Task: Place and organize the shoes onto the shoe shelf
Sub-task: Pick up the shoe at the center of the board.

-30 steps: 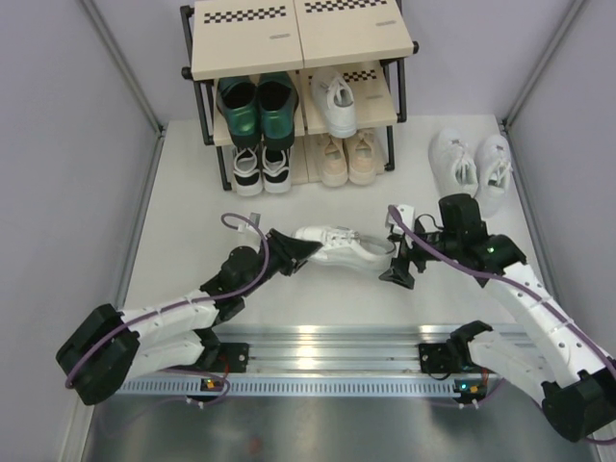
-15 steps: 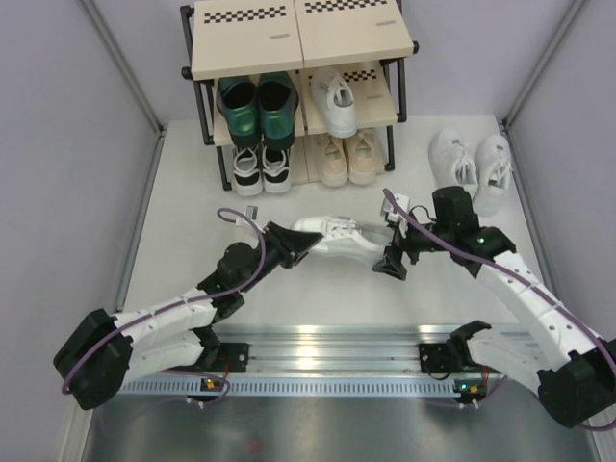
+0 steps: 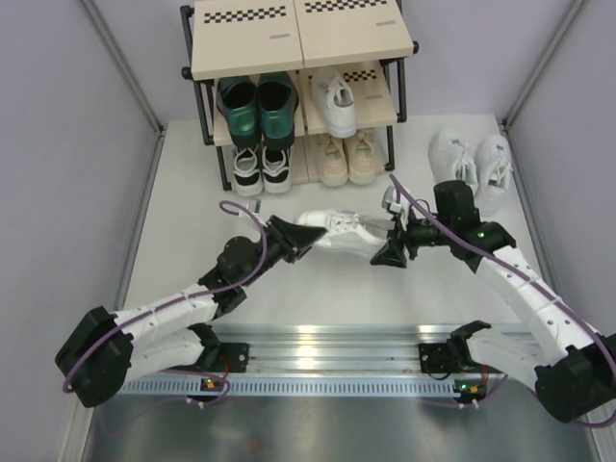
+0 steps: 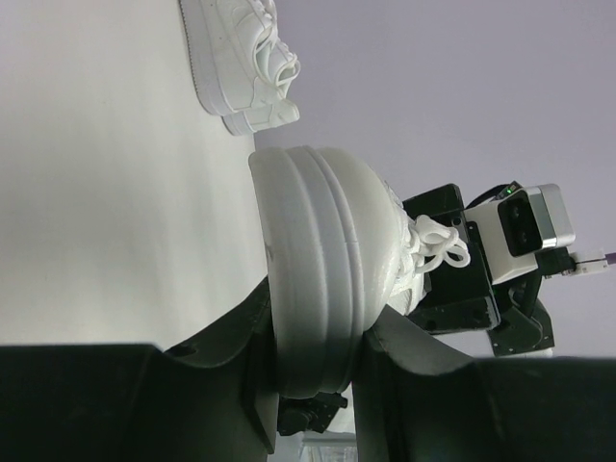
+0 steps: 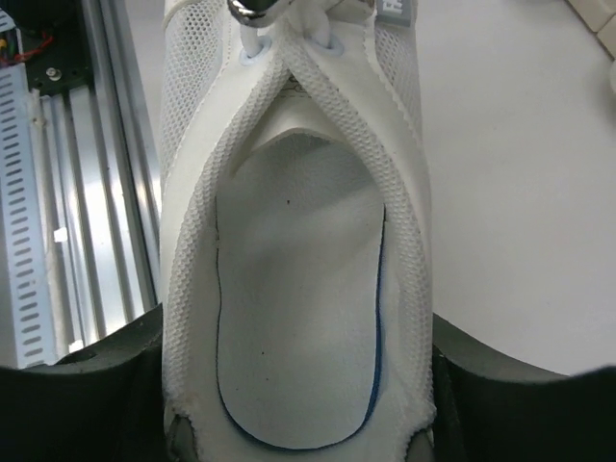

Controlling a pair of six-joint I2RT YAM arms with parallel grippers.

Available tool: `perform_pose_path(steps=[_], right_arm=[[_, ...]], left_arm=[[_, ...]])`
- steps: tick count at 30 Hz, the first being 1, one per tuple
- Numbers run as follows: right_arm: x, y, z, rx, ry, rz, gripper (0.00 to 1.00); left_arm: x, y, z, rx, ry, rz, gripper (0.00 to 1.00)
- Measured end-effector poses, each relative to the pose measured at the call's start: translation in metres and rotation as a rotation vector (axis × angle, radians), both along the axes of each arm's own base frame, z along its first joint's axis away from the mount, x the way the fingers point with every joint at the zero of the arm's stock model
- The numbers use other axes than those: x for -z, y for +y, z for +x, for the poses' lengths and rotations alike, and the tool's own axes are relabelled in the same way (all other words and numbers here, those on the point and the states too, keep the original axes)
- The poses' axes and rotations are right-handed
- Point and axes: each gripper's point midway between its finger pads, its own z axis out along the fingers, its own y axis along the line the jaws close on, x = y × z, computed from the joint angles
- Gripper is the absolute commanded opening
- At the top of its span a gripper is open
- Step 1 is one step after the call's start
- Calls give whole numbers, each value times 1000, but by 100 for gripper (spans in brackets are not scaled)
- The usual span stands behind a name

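Careful: the sneaker (image 3: 339, 234) spans both arms in front of the shelf (image 3: 252, 43). The left gripper (image 3: 300, 241) pinches its toe narrowly, and the right gripper (image 3: 390, 247) presses both sides of the heel (how firmly, you can't tell). If the arms pull unevenly the shoe may twist free. Letting go of the toe too soon may drop it.

One shoe (image 3: 337, 234) before the shoe shelf (image 3: 245, 43), pair (image 3: 452, 159) rightward.
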Motion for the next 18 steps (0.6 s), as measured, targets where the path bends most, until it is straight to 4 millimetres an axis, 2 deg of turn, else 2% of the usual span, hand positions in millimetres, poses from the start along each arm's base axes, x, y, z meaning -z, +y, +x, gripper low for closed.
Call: perform_pose_path(steps=[1,2,3,4,6,8,10,11,13,18], right_arm=[[0,-1,0,3,0,-1,27],[0,-1,0,5,6,-1,6],[0,-1,-1,0,5,-1,0],[0,-1,-1,-1,6,-4,0],[-1,-2,-1,-3,6,-8,0],[-4,-4,0,0,2,-10,0],[-9,-6,0,2,4,-2,0],[-10,-7,1,7,8,5,0],[-13,-14,1,28,26,21,0],[-27,-35,9,114,27,74,0]], left_arm=[[0,0,0,2,-2,1,0],[0,-1,-1,5,-4,2,0],[0,0,0,4,-4,3,0],[0,-1,0,5,-3,4,0],[-1,-1,0,6,-6,1,11],[-3,-1,0,7,-9,-3,39],[-7,-2,0,10,-16,-10,57],[-10,-2,-1,11,-23,-17,72],[-18,-2,-2,14,-39,-28,86],[-37,4,-6,6,-84,-44,96]])
